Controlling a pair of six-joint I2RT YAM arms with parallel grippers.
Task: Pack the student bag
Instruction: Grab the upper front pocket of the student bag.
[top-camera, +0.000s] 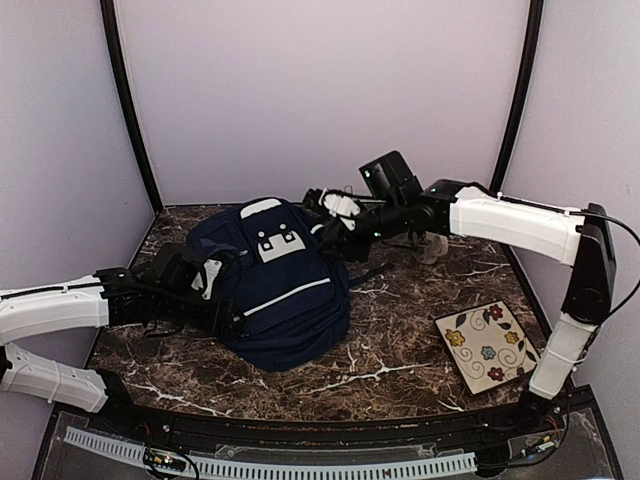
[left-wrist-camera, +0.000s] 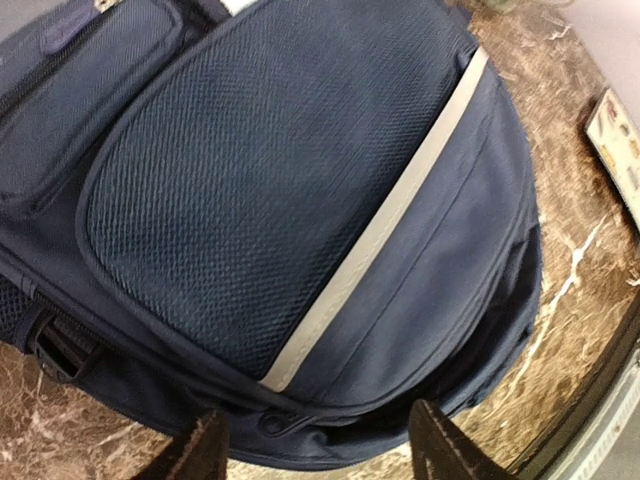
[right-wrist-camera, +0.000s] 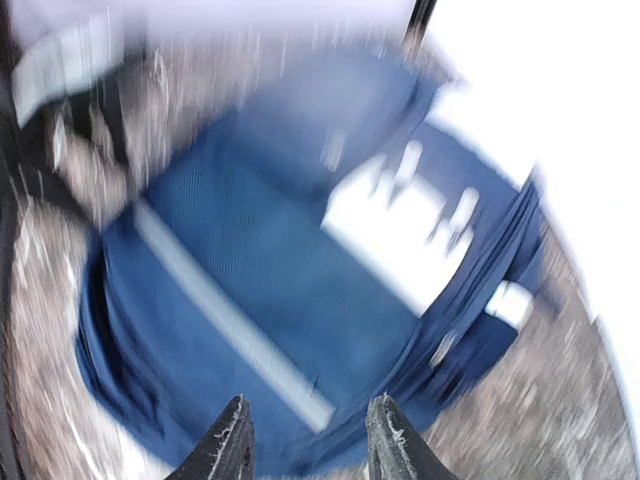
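Navy bag (top-camera: 285, 310) on dk marble tabletop (top-camera: 400, 345) — lilac walls (top-camera: 320, 90).

A: Surroundings?
B: Brown marble tabletop (top-camera: 400, 372) w/ white veins. Floral tile (top-camera: 487, 346) lying flat, front-right, near the edge.
A: Anything else?
B: Small pale obj (top-camera: 433, 248) back right, can't ID. White slotted strip (top-camera: 300, 466) along the front. Lilac walls (top-camera: 320, 90).

The student bag (top-camera: 290, 330) is navy, crossed by a thin pale grey-white stripe (top-camera: 288, 297), with a white slotted patch (top-camera: 278, 240) near its top. The tabletop (top-camera: 400, 340) is dark brown marble with white veins. At lower right, a cream tile (top-camera: 487, 346) carries yellow, blue and red flowers, apparently among dark swirls. The walls (top-camera: 320, 90) are pale lilac.
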